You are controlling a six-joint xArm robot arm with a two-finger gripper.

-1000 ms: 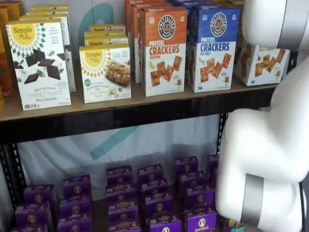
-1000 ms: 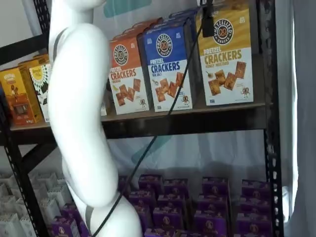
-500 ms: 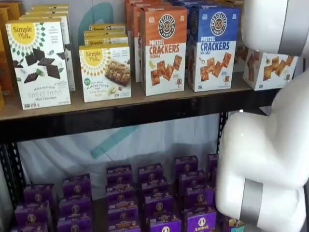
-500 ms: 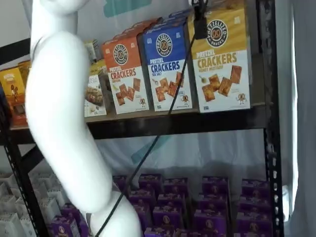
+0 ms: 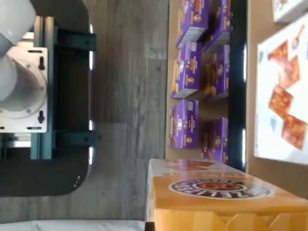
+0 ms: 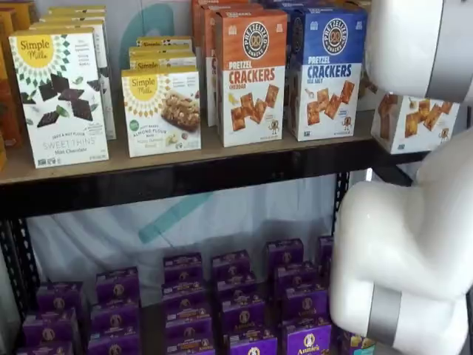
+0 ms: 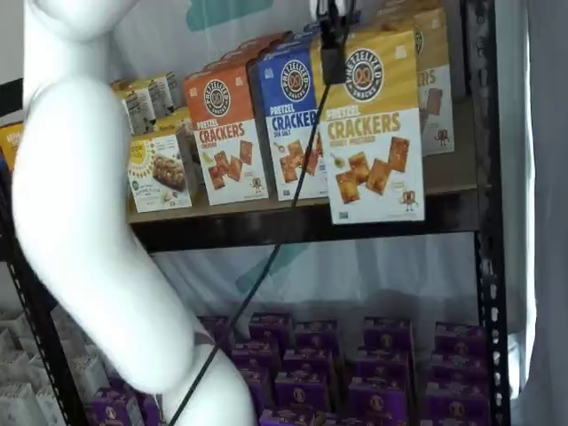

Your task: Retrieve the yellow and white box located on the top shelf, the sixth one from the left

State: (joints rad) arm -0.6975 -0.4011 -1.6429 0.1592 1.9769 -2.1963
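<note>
The yellow and white box [image 7: 373, 124] hangs upright in front of the top shelf [image 7: 266, 229], its lower edge overlapping the black front rail. My gripper [image 7: 335, 44] comes down from the view's top edge and is shut on the box's top, with the cable beside it. In a shelf view only the box's white lower part [image 6: 415, 122] shows past my arm. The wrist view shows the box's yellow top and round logo [image 5: 226, 197] close up. A second box of the same kind [image 7: 435, 89] stands behind it on the shelf.
Orange [image 7: 226, 133] and blue [image 7: 288, 120] Pretzel Crackers boxes stand left of the held box. Simple Mills boxes [image 6: 63, 96] stand further left. Purple boxes [image 6: 236, 303] fill the lower shelf. My white arm [image 7: 89, 222] covers the left; a black upright [image 7: 484, 222] stands at the right.
The yellow and white box has come forward off the shelf board, leftward and lower in a shelf view, uncovering the box behind it. My arm has swung further left.
</note>
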